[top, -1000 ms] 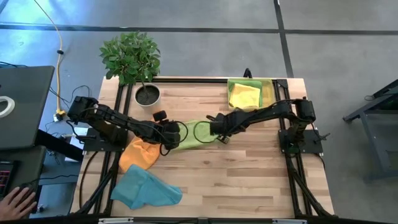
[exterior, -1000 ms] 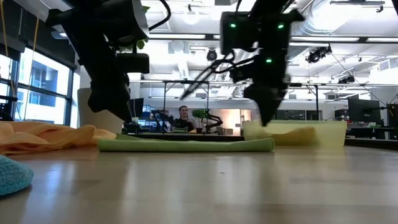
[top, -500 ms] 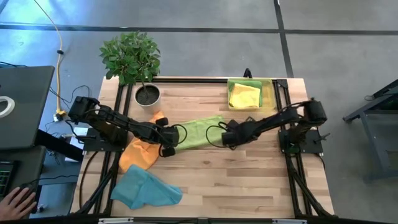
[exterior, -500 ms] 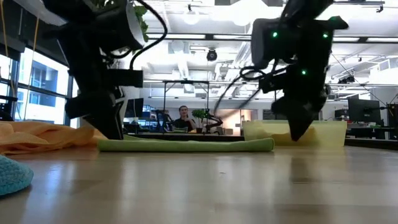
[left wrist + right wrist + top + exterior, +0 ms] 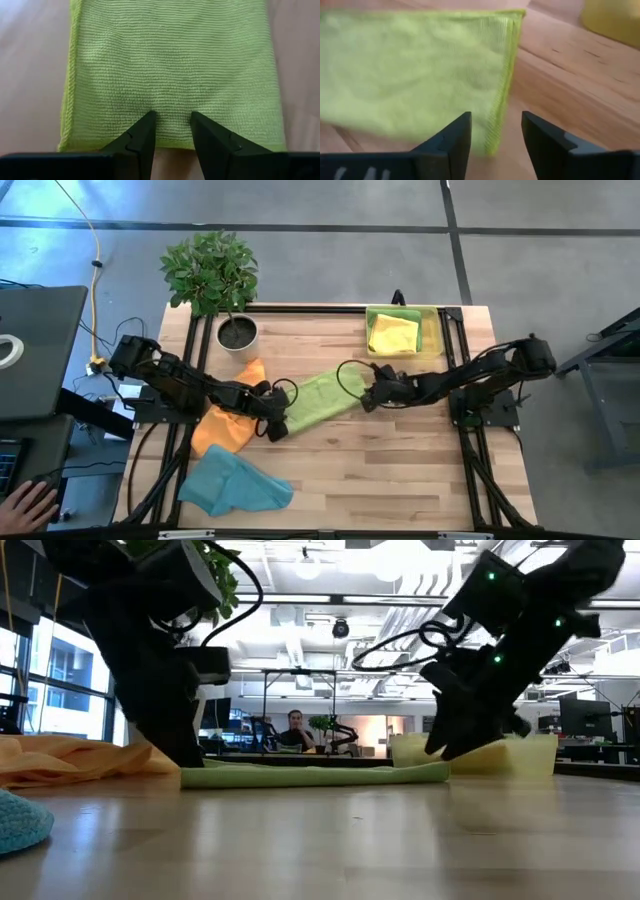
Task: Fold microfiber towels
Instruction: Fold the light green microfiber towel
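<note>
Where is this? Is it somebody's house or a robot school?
Probably a robot lab or workshop, not a house. A wooden table sits on a bare concrete floor, the big room behind has exposed ceiling pipes, and a person sits far back among desks and equipment.

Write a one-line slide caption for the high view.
Both grippers, left and right, open at opposite ends of a folded lime green towel; orange and blue towels wait.
</note>
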